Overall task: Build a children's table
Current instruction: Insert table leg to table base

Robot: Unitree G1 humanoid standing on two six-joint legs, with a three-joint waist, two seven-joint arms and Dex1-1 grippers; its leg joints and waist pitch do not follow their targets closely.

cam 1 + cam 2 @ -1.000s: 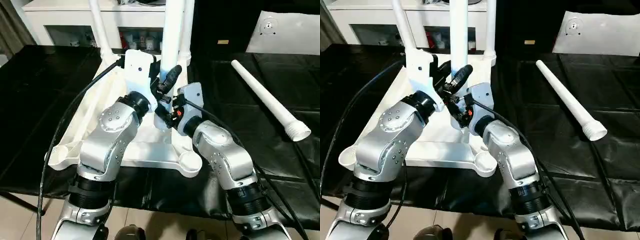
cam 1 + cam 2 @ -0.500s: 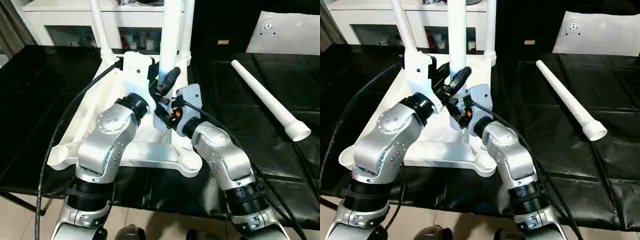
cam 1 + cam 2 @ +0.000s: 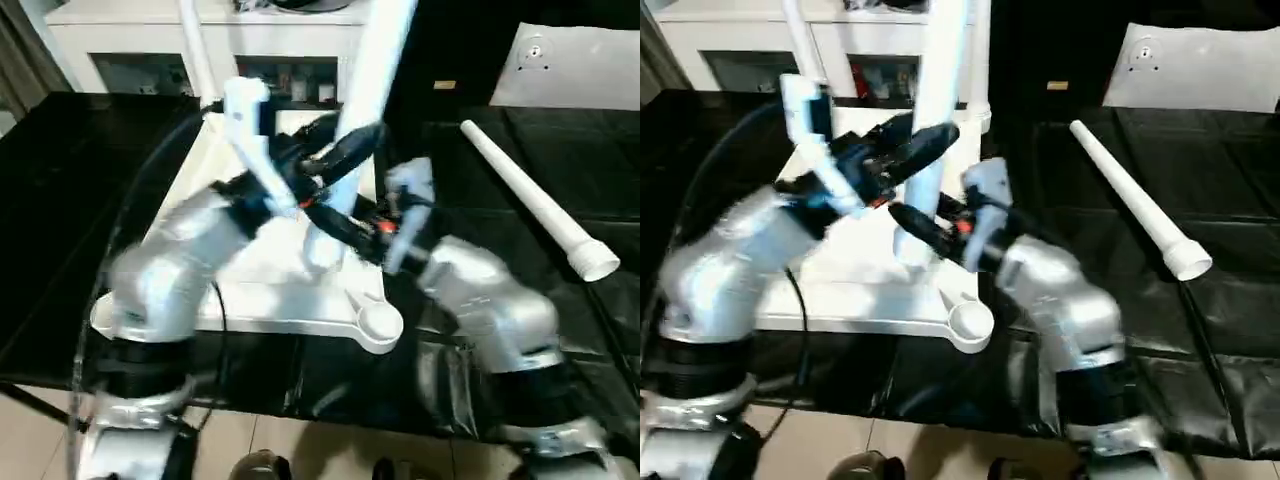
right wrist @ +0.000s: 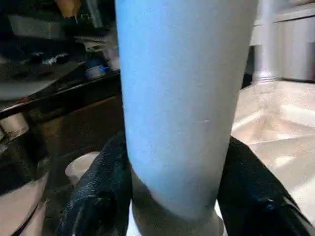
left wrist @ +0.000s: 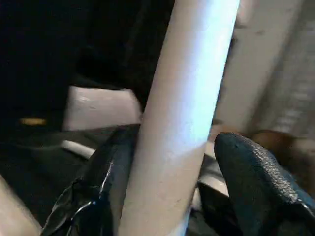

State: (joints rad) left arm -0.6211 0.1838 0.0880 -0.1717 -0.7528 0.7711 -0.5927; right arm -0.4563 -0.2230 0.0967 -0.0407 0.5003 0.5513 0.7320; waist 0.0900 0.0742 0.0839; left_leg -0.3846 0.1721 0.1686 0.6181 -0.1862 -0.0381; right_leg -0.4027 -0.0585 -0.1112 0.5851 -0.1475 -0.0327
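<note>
Gripping low on a white leg (image 3: 352,130), the right gripper (image 3: 345,232) has both black fingers pressed against the tube near its base, as the right wrist view shows; the left gripper (image 3: 335,160) sits higher on the same leg, and in the left wrist view one finger (image 5: 256,182) stands off the tube while the other lies close beside it, so its hold looks loosened, though motion blur makes that hard to fix. A second ago this leg stood nearly straight between the two grippers; now it leans, its top tipped toward the robot's right, and both forearms have swung outward. The tabletop (image 3: 290,300) lies upside down on the black-covered bench (image 3: 70,200), with two more legs (image 3: 195,45) rising from its far corners and the near right corner socket (image 3: 378,322) vacant; the fourth leg (image 3: 535,200) lies loose on the bench, well apart to the right. My reading is that the held leg is being carried or turned toward a near socket, not yet seated; the lean means it needs bringing upright before it can go home.
</note>
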